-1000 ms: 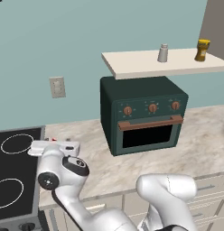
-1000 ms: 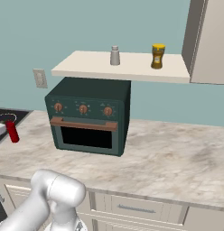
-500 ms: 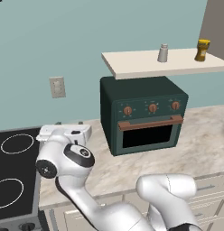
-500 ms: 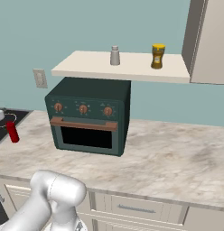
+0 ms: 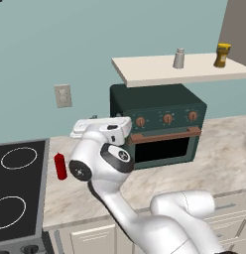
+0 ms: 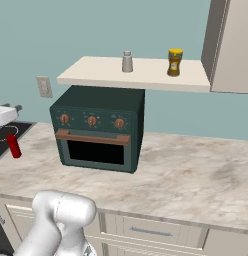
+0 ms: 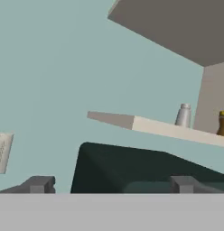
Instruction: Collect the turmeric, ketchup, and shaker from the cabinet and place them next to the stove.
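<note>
Two of the three things I am after stand on the cabinet shelf (image 5: 159,72): the shaker (image 5: 179,58) towards the middle and the turmeric (image 5: 222,54) near the end by the taupe door (image 6: 231,45), well apart from each other and both upright. From the right base view the shaker (image 6: 127,61) is left of the turmeric jar (image 6: 174,62), with bare board between them. My hand view looks up at the same shelf from below, and there the shaker (image 7: 183,115) and the edge of the jar (image 7: 223,123) show above the pale board.

The ketchup (image 5: 60,165) stands upright on the marbled counter (image 5: 214,149), just beside the right edge of the stove (image 5: 18,193). In the right base view the red bottle (image 6: 14,145) is at the far left of the counter.

My gripper (image 7: 111,185) is spread wide, with nothing between the fingers (image 7: 39,184), and it points over the top of the dark green toaster oven (image 5: 162,126) towards the shelf. My hand (image 5: 102,128) sits above the counter, between the ketchup and the toaster oven. A wall outlet (image 5: 62,95) is on the teal wall behind.
</note>
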Robot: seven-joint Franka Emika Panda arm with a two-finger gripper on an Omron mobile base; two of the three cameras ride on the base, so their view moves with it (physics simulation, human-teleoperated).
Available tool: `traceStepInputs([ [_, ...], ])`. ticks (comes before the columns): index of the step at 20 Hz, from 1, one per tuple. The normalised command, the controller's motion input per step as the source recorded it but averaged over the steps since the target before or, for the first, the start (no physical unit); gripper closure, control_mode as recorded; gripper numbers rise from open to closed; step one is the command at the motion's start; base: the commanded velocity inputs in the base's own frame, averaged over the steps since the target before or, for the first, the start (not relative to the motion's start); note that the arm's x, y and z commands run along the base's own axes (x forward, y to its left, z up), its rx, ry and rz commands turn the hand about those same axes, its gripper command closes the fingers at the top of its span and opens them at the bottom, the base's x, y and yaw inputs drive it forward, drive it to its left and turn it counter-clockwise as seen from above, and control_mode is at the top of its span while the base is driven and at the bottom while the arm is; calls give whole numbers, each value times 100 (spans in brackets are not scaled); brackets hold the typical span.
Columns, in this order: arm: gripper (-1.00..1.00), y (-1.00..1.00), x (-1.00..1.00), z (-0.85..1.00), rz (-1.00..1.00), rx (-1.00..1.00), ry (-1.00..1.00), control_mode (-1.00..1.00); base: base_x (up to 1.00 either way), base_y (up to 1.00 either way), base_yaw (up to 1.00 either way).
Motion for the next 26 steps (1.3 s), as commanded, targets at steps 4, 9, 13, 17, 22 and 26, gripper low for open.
traceStepInputs([
  [4,-100,-95,-32,82,-6,0,-3,-100,0,0,0],
  [9,-100,-94,-40,90,-7,0,0,-100,0,0,0],
  [13,-100,-88,-36,83,-6,0,0,-100,0,0,0],
  [17,-100,-84,-20,62,-4,1,7,-100,0,0,0],
  [22,-100,-82,-1,27,0,3,16,-100,0,0,0],
  [26,-100,-68,0,-7,0,8,16,-100,0,0,0],
])
